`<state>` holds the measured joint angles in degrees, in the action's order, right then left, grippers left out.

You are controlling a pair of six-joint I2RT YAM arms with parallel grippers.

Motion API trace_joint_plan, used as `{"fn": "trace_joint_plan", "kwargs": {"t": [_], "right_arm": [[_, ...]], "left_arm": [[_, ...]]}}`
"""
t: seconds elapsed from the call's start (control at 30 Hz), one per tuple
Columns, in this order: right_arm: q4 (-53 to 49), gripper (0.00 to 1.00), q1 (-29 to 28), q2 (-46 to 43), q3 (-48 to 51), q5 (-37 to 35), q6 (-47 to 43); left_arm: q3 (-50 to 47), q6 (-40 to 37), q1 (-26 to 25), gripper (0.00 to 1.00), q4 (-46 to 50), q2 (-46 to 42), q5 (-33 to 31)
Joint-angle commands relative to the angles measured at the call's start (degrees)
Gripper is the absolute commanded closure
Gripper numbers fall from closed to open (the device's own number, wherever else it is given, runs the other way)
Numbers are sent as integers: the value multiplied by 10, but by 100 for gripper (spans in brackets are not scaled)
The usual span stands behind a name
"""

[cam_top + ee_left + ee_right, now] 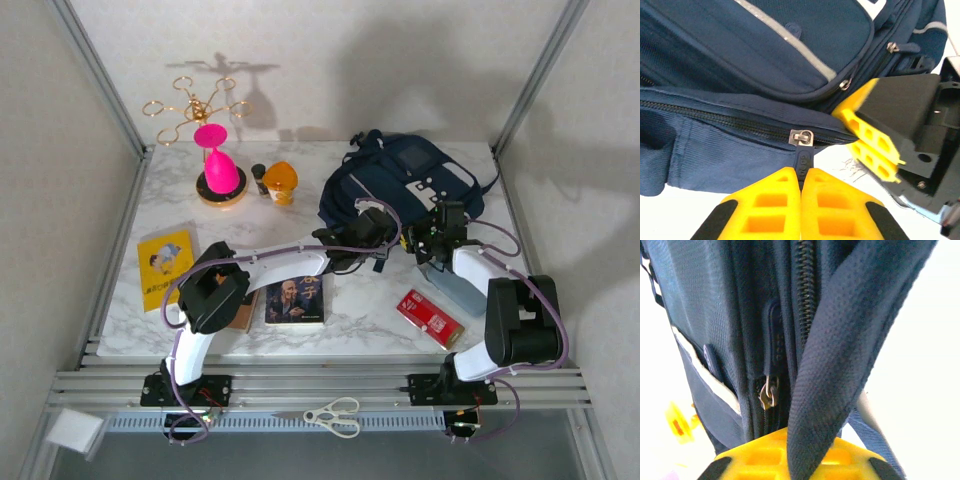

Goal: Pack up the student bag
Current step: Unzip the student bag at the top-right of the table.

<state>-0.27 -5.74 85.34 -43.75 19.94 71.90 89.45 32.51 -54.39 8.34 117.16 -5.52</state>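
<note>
Top external: the student bag (pixel 400 180) lies just beyond the left gripper (pixel 377 243) and the right gripper (pixel 437 235). The left arm stretches across and the right arm is folded. Left wrist: fingers pressed together on the zip pull (pixel 802 159), with the zipper crosswise just ahead. Right wrist: fingers pinch a strap (pixel 840 355), with the bag ahead.

The student bag (pixel 400 178) is navy blue with grey trim, the table (pixel 365 302) white grey-veined marble, the booklet (pixel 165 258) yellow.
</note>
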Motion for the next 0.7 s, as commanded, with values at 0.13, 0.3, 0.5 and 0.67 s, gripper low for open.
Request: {"fn": "trace_joint_plan", "kwargs": {"t": [0.13, 0.3, 0.5, 0.67], "right_arm": [[-57, 100, 64, -14, -72, 19, -157], [-83, 100, 121, -13, -110, 67, -230], [-108, 100, 135, 19, -153, 84, -257], [-127, 75, 119, 27, -149, 74, -257]], "left_arm": [[-51, -35, 33, 100, 6, -47, 1], [-83, -58, 56, 100, 4, -68, -1], [-108, -86, 65, 100, -29, -86, 37], [-95, -81, 64, 100, -61, -68, 82]]}}
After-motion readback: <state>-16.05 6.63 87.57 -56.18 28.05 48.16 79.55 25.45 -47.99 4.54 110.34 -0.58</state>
